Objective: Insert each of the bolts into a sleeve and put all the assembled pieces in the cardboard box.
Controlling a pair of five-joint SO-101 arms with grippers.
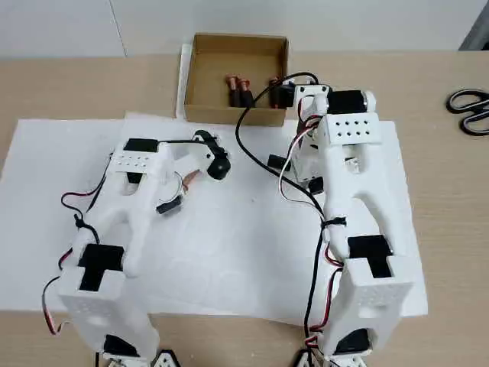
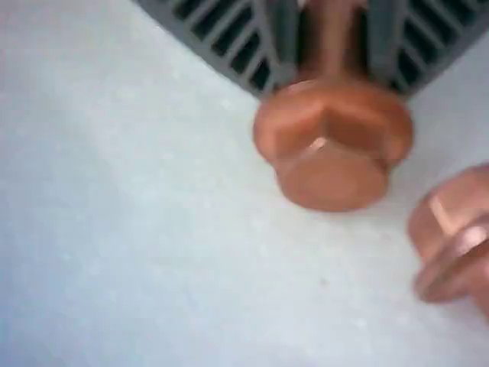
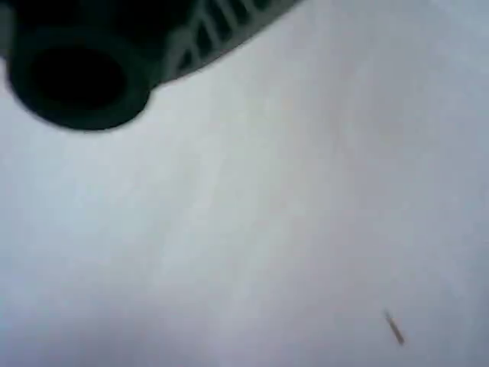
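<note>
Left hand (image 1: pixel 186 183) clamped on bolt (image 2: pixel 332 145) shank, hex head sticking out past the fingertips, long axis in line with the hand. Right hand (image 3: pixel 130 30) looks clamped on black sleeve (image 3: pixel 69 76), bore facing outward. Sleeve well off to left hand's right; axes need aligning. Spare bolt (image 2: pixel 451 237) just beside left hand.

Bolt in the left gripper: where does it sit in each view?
High view: bolt at the left gripper, left of centre, over the white sheet.
Left wrist view: bolt between the grey pads, hex head toward the camera.
Right wrist view: not in it.
Shared landmark: the white sheet.
</note>
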